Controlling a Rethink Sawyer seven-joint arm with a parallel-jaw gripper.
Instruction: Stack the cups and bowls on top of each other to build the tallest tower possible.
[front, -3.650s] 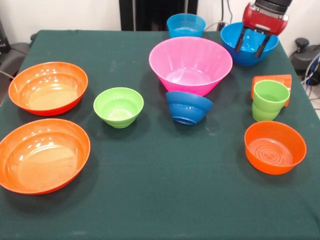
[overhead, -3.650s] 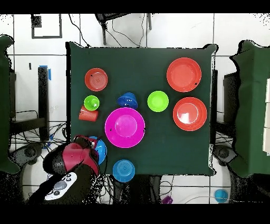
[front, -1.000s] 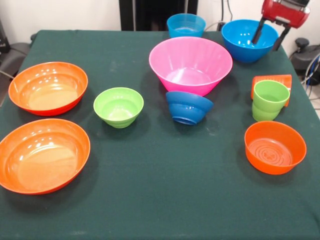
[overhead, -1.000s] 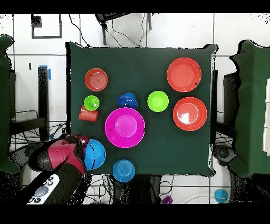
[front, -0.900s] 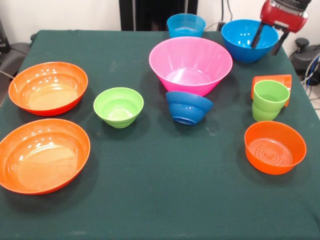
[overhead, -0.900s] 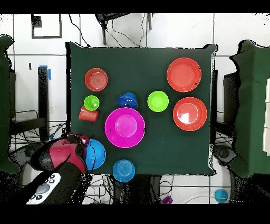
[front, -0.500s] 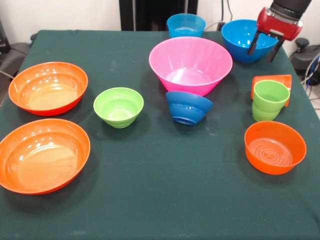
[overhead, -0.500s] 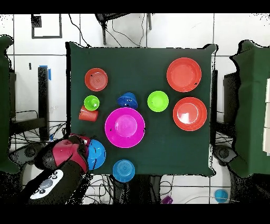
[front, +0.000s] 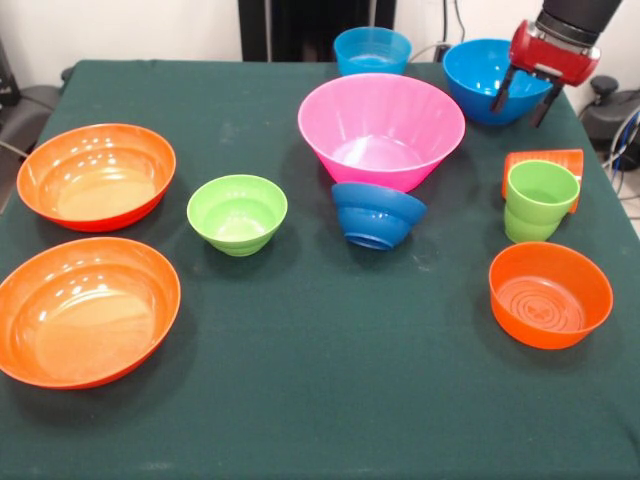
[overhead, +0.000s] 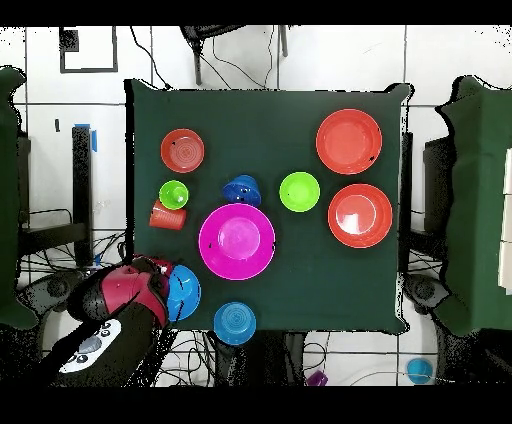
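Note:
My gripper (front: 522, 100) is open at the sky blue bowl (front: 478, 85), both fingers outside it, in front of its right side. From above the gripper (overhead: 166, 286) covers that bowl's (overhead: 187, 293) left side. The big pink bowl (front: 381, 128) stands alone mid-table, and a small dark blue bowl (front: 377, 213) leans tilted against its front. The lime green cup (front: 539, 200) stands upright, with the orange cup (front: 545, 160) on its side behind it. A smaller orange bowl (front: 550, 294) sits in front of them. No tower is in view.
Two wide orange bowls (front: 97, 176) (front: 87, 310) sit at the left and a small lime green bowl (front: 237, 213) lies between them and the pink bowl. A second sky blue bowl (front: 372, 50) stands at the far edge. The table edge (front: 590, 120) runs close beside the gripper.
Over the last second the gripper has come down and a little left, from the sky blue bowl's outer right side to the front of its right side. Earlier that bowl shifted slightly back; no other bowl or cup has moved.

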